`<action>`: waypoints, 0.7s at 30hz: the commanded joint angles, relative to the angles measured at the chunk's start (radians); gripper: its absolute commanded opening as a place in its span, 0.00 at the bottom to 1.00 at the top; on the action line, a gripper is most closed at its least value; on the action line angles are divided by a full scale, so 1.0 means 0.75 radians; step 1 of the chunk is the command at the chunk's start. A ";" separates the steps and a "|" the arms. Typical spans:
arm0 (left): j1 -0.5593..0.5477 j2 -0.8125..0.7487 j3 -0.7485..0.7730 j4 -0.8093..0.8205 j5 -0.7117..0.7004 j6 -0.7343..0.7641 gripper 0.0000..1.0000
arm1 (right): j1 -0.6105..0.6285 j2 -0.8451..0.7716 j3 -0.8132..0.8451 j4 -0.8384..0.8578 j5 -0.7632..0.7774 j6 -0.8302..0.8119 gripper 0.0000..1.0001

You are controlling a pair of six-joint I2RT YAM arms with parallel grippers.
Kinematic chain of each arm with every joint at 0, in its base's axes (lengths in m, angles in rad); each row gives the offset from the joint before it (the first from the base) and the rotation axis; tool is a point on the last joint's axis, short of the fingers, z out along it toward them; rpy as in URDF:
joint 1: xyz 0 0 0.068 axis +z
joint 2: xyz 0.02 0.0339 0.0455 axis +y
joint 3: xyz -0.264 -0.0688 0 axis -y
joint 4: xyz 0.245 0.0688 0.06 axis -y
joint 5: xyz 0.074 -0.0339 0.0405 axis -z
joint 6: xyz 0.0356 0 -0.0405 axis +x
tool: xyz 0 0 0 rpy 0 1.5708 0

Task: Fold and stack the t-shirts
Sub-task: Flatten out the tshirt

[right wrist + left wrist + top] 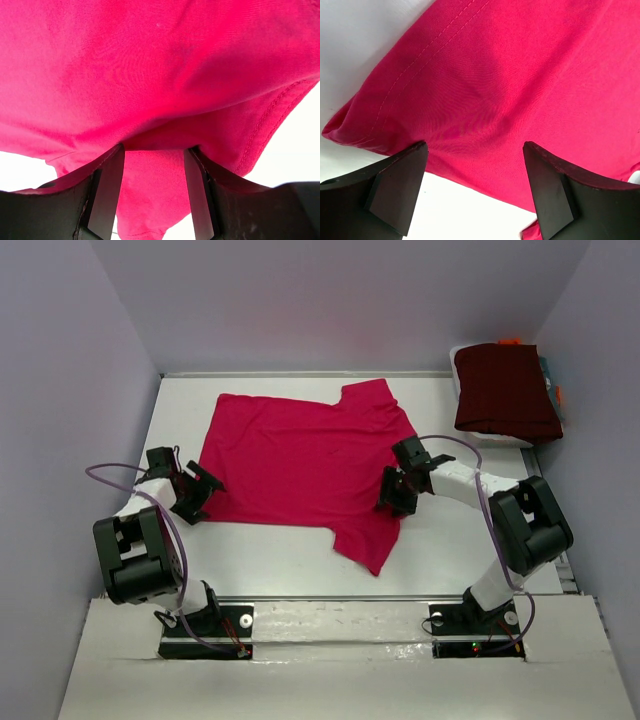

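A crimson-pink t-shirt lies spread on the white table, one sleeve pointing to the near right. My left gripper stands open at the shirt's near-left hem corner; in the left wrist view its fingers straddle the hem edge of the cloth without touching it. My right gripper sits at the shirt's right side by the sleeve. In the right wrist view its jaws stand apart, and a fold of pink cloth drapes across the fingertips. A folded dark maroon t-shirt rests at the back right.
The maroon garment lies on a white tray in the back right corner, with orange items behind it. Grey walls close in the left, back and right sides. Bare table shows near the front edge.
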 commanded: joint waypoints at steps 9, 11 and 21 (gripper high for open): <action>0.008 -0.071 -0.037 -0.019 -0.022 0.028 0.91 | -0.011 -0.147 -0.148 -0.096 -0.153 -0.081 0.57; 0.008 -0.073 -0.039 -0.013 -0.020 0.026 0.91 | -0.011 -0.156 -0.181 -0.096 -0.180 -0.078 0.57; 0.008 -0.110 -0.041 -0.031 -0.039 0.030 0.91 | 0.028 -0.176 -0.273 -0.092 -0.227 -0.064 0.57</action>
